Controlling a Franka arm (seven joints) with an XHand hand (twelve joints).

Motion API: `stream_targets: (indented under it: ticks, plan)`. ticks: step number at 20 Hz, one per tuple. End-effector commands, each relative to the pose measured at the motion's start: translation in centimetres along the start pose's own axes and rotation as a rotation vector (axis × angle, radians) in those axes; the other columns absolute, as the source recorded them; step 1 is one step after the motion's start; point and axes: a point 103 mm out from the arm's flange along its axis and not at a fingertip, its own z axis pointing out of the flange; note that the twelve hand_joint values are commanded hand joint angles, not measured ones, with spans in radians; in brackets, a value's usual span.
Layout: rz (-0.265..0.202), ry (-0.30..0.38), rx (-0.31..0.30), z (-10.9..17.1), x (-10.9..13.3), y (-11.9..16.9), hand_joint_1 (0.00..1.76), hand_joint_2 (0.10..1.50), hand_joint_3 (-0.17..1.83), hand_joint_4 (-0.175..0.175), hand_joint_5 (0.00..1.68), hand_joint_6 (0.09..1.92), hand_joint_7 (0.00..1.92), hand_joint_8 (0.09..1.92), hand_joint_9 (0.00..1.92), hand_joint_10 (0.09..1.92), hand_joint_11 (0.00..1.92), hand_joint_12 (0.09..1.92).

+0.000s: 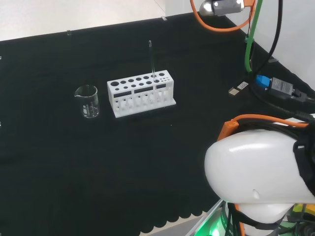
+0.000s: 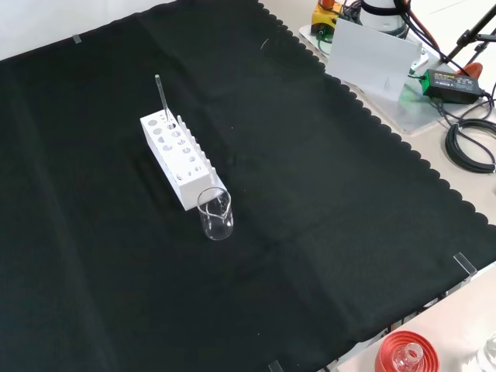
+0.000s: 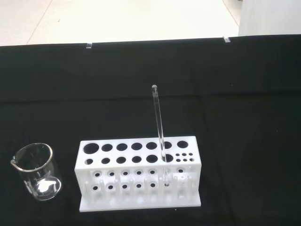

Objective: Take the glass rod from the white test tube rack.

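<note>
Nothing of the task looks done yet: the glass rod stands in the white test tube rack, untouched, so the reach, the grasp and the lift out are all left.

Nearest in the head view is the arm's big white link at the lower right, well apart from the ware. I cannot tell whether the fingers are apart or together, and so I cannot place the rod against them exactly. Judging from the wrist view, which looks across the cloth at the rack from a distance, the hand is probably well back from the rod and somewhat above it, with bare black cloth between.

Farther out stands the rack with the rod upright, or very nearly so, in a large hole beside the cluster of small holes at one end. In the front view the rod rises from the rack's far end. A clear beaker, seemingly empty, stands just beside the rack's other end, not touching it.
</note>
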Motion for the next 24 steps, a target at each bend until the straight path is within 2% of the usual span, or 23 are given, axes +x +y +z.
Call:
stream_targets:
  ticks: [1, 4, 12, 14, 18, 21, 24]
  plan:
    - [0.005, -0.004, -0.011, 0.5, 0.0, 0.2, 0.52, 0.74, 0.55, -0.041, 0.02, 0.14, 0.00, 0.58, 0.12, 0.90, 0.04, 1.41]
    - [0.006, -0.014, -0.001, 0.1, 0.1, 0.3, 0.51, 0.79, 0.44, -0.043, 0.06, 0.09, 0.00, 0.57, 0.09, 0.96, 0.00, 1.49]
    - [0.006, 0.020, 0.000, 0.1, -0.1, 0.3, 0.51, 0.81, 0.40, -0.045, 0.08, 0.09, 0.00, 0.61, 0.09, 0.98, 0.00, 1.49]
    - [-0.004, 0.017, 0.015, 0.5, 0.2, 0.4, 0.51, 0.82, 0.39, -0.049, 0.10, 0.09, 0.00, 0.67, 0.15, 0.98, 0.07, 1.49]
    - [-0.041, 0.011, -0.008, 0.6, 0.5, 0.8, 0.51, 0.83, 0.39, -0.075, 0.17, 0.09, 0.09, 0.82, 0.34, 0.96, 0.33, 1.43]
    - [-0.050, 0.035, 0.016, 1.0, 0.6, 2.4, 0.52, 0.83, 0.38, -0.084, 0.19, 0.09, 0.13, 0.85, 0.39, 0.95, 0.38, 1.42]
    - [-0.074, 0.042, 0.009, 0.9, 0.7, 4.0, 0.52, 0.83, 0.38, -0.089, 0.24, 0.09, 0.20, 0.87, 0.44, 0.94, 0.42, 1.41]
